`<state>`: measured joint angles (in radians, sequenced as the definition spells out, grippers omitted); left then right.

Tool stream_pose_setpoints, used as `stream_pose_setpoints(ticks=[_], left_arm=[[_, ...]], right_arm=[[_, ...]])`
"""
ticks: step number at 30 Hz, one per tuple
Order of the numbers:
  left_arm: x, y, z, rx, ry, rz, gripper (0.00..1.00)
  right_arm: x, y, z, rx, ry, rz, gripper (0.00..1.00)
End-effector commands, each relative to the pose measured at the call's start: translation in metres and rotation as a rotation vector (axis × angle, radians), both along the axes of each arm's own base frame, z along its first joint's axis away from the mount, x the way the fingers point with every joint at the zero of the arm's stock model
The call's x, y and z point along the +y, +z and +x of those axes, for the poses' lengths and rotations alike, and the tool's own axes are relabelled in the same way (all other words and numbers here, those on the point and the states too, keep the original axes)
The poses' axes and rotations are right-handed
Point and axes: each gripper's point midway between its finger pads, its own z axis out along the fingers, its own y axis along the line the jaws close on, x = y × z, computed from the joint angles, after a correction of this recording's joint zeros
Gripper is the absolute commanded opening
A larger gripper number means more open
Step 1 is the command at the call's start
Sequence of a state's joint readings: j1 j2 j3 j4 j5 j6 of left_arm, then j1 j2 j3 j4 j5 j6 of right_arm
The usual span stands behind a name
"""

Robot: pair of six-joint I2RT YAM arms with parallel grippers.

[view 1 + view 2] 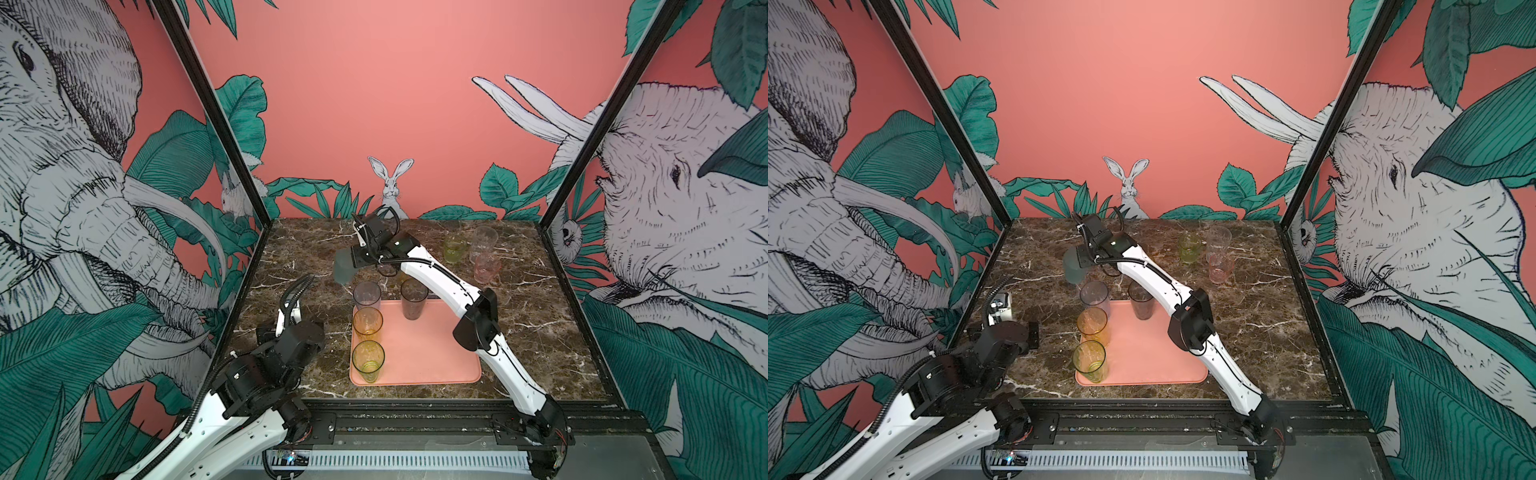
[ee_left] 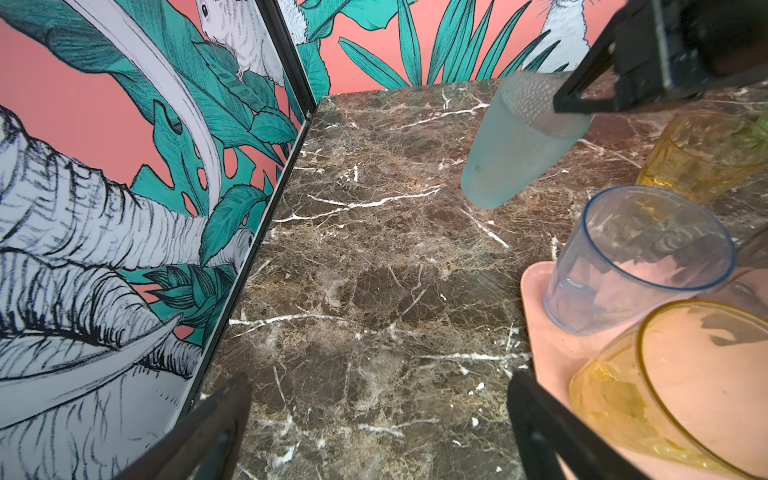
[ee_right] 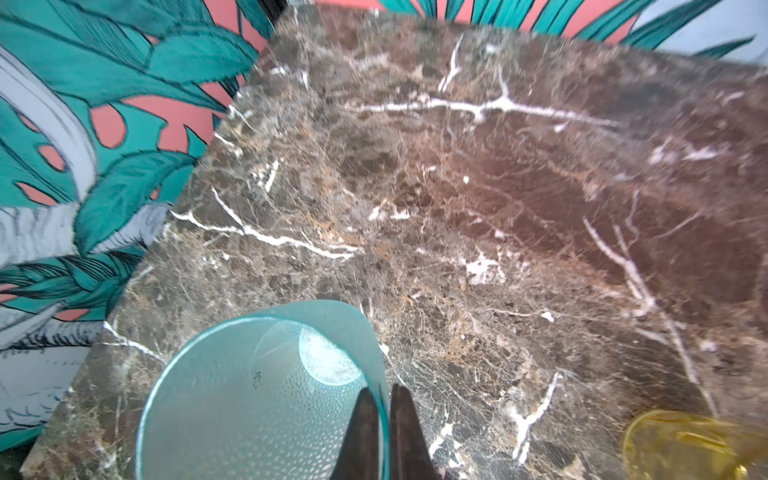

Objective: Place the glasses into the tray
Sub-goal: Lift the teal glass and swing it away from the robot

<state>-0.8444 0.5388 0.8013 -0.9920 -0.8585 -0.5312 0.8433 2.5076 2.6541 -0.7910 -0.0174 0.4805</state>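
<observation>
My right gripper is shut on the rim wall of a frosted teal-grey tumbler, one finger inside and one outside. The tumbler hangs tilted above the marble, just beyond the far left corner of the salmon-pink tray. On the tray stand a clear tumbler, an amber one, a yellow-green one and a smoky grey one. My left gripper is open over bare marble left of the tray, holding nothing.
At the back right of the table stand a short yellow-green glass, a tall clear glass and a short pink glass. Another amber glass stands behind the tray, hidden under my right arm in both top views. Printed walls enclose three sides.
</observation>
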Motion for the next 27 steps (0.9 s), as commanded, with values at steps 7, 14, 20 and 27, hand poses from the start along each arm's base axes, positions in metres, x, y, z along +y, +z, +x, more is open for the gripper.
stream_pose_setpoints(ticks=[7, 14, 20, 27], left_arm=[[0.010, -0.001, -0.003, -0.018, 0.039, -0.001, 0.96], [0.010, -0.001, -0.003, -0.022, 0.040, -0.003, 0.96], [0.010, -0.001, -0.003, -0.021, 0.039, -0.004, 0.96], [0.008, -0.001, -0.003, -0.022, 0.032, -0.010, 0.96]], right_arm=[[-0.029, 0.079, 0.003, -0.126, -0.030, 0.047, 0.00], [-0.050, 0.106, 0.003, -0.157, -0.054, 0.047, 0.00], [-0.073, 0.124, 0.002, -0.178, -0.083, 0.021, 0.00], [-0.106, 0.142, -0.001, -0.207, -0.125, -0.030, 0.00]])
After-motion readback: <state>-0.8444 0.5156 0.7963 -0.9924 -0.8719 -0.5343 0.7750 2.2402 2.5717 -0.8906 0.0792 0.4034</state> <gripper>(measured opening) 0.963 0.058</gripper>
